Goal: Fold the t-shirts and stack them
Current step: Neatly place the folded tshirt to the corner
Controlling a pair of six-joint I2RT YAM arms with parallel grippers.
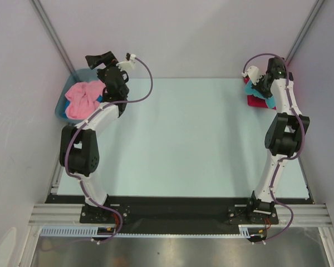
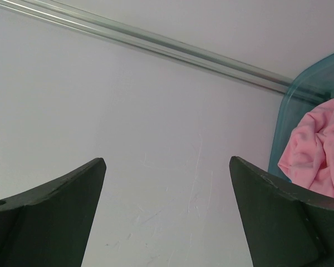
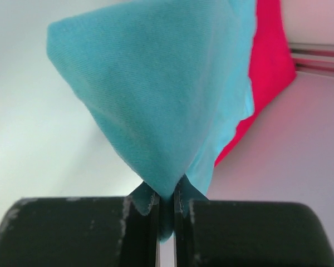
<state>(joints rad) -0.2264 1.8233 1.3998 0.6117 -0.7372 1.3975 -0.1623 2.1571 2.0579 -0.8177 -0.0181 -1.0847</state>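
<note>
My right gripper [image 3: 166, 196] is shut on a pinch of the turquoise t-shirt [image 3: 156, 83], which hangs from the jaws, spreading out below. Under it lies the crimson red t-shirt [image 3: 270, 61], showing along the right side. From above, that gripper [image 1: 253, 82] is at the table's far right corner, with the turquoise t-shirt [image 1: 270, 102] over the red t-shirt [image 1: 256, 102]. The pink t-shirt [image 1: 82, 99] lies crumpled in the tub at the far left; its folds [image 2: 320, 150] show in the left wrist view. Raised above the tub, my left gripper [image 1: 103, 58] [image 2: 167, 160] stands wide open and holds nothing.
A grey-blue plastic tub [image 1: 60, 107] [image 2: 289, 111] stands at the far left corner against the white wall. A metal frame rail [image 2: 156, 41] runs along that wall. The pale table top [image 1: 183, 139] stretches between the two arms, and enclosure walls stand close on both sides.
</note>
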